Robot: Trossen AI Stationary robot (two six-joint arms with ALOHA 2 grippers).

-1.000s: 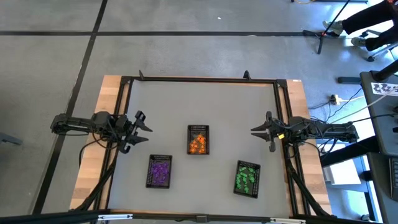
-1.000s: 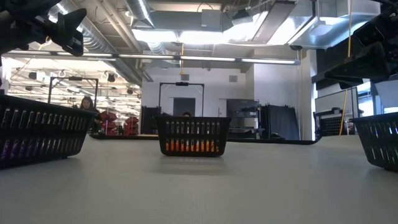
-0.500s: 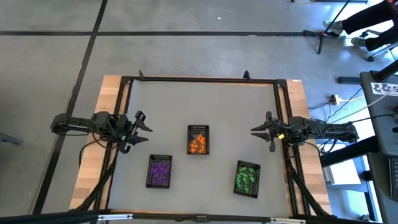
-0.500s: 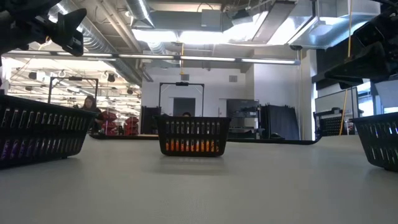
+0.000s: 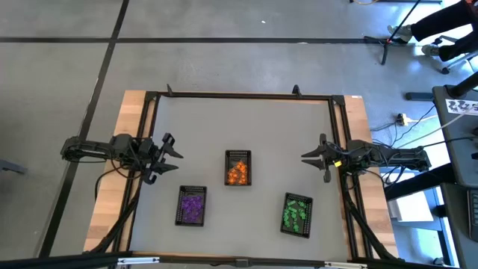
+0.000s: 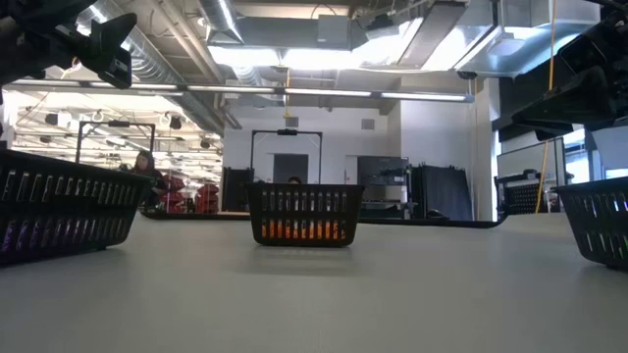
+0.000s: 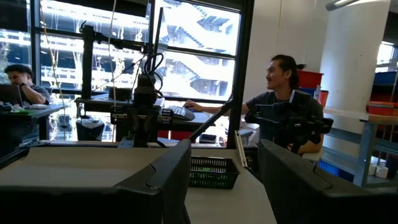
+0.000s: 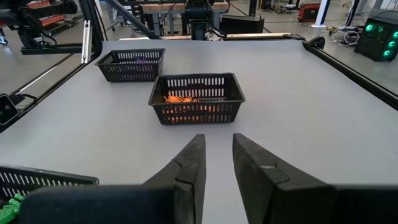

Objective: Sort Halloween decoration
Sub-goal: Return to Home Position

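The Halloween decoration lies in three black mesh trays on the grey table: orange trinkets in the middle tray, purple ones in the near-left tray, green ones in the near-right tray. My left gripper hovers at the table's left edge, part open and pointing across the table. My right gripper hovers at the right edge, facing the orange tray. Its fingers stand a narrow gap apart with nothing between them.
A black frame runs around the table. The low view shows the orange tray in the middle, with the other two trays at the picture's edges. Beyond the table, a person sits at a desk. Bare table lies toward the far edge.
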